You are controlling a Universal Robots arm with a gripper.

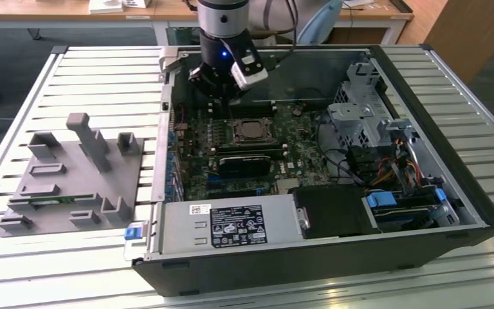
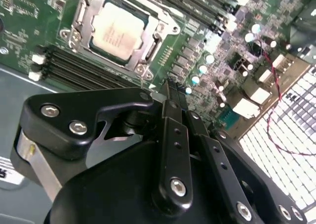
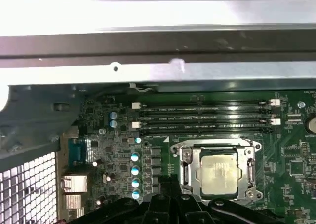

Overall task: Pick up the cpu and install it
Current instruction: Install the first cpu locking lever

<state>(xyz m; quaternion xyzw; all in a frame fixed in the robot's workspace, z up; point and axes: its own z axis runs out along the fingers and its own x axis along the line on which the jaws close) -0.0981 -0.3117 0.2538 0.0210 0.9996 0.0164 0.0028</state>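
Observation:
The cpu (image 1: 249, 131) lies flat in the motherboard socket, its silver-grey top facing up, inside the open computer case. Both wrist views show the cpu (image 2: 117, 31) (image 3: 219, 173) framed by the metal socket frame (image 2: 159, 27) (image 3: 185, 160). My gripper (image 1: 221, 102) hangs above the board, a little behind the socket toward the case's back wall. Its black fingers (image 2: 170, 93) are pressed together with nothing between them, and the tips (image 3: 168, 184) stand beside the socket, apart from the chip.
Empty memory slots (image 3: 202, 118) run along the socket. The case holds a power supply (image 1: 229, 225) at the front and a drive cage (image 1: 359, 116) at the exterior view's right. A grey fixture (image 1: 67, 174) stands on the slatted table (image 1: 453, 96) at the left.

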